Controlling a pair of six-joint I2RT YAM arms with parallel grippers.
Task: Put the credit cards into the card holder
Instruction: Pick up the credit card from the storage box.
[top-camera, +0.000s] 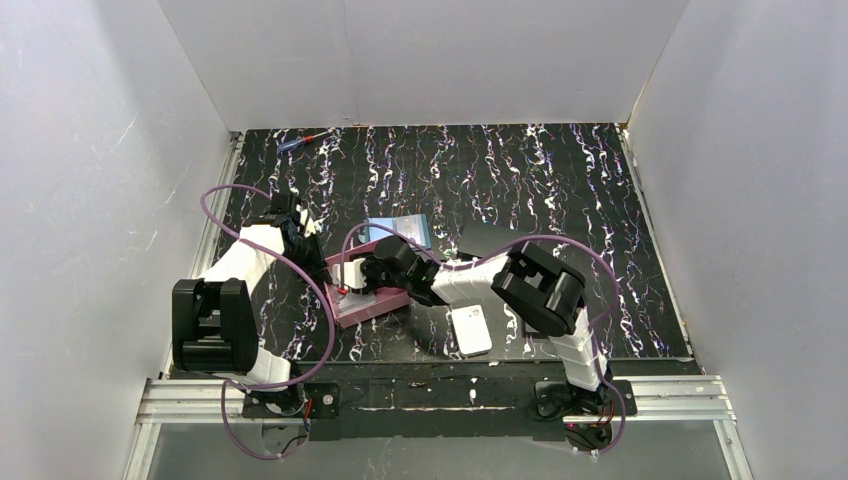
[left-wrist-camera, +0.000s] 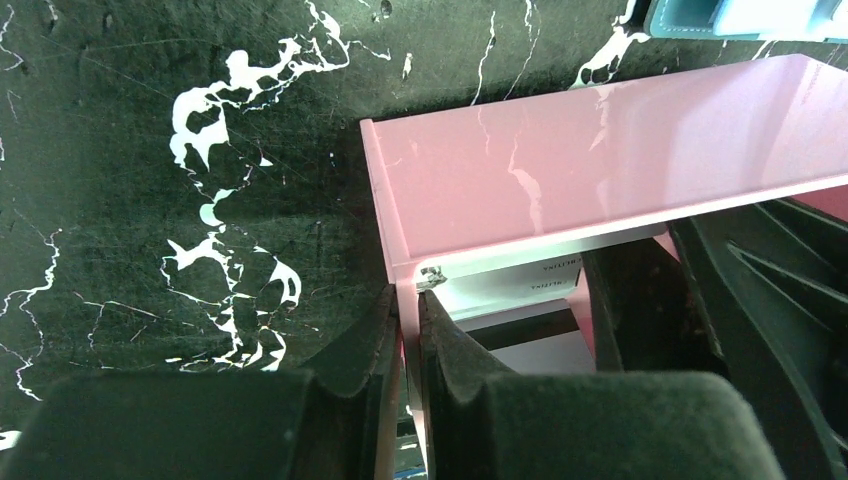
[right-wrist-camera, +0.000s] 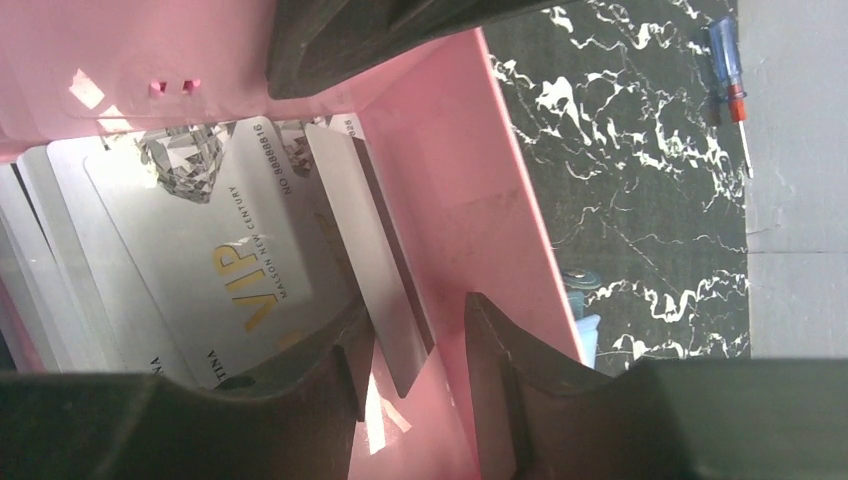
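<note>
The left gripper (left-wrist-camera: 410, 330) is clamped on the side wall of a pink tray (left-wrist-camera: 600, 150) at centre frame in the overhead view. The right gripper (right-wrist-camera: 420, 360) reaches into the tray from the right with its fingers apart. Pale credit cards (right-wrist-camera: 220, 250) lie fanned inside the tray, the top one printed "VIP". A tilted card (right-wrist-camera: 365, 260) stands on edge between the right fingers, though whether they touch it is unclear. The teal card holder (top-camera: 400, 231) lies just above the tray on the black marbled table (top-camera: 520, 180). A white block (top-camera: 471, 330) lies at lower centre and a screwdriver (right-wrist-camera: 730, 80) at upper left.
</note>
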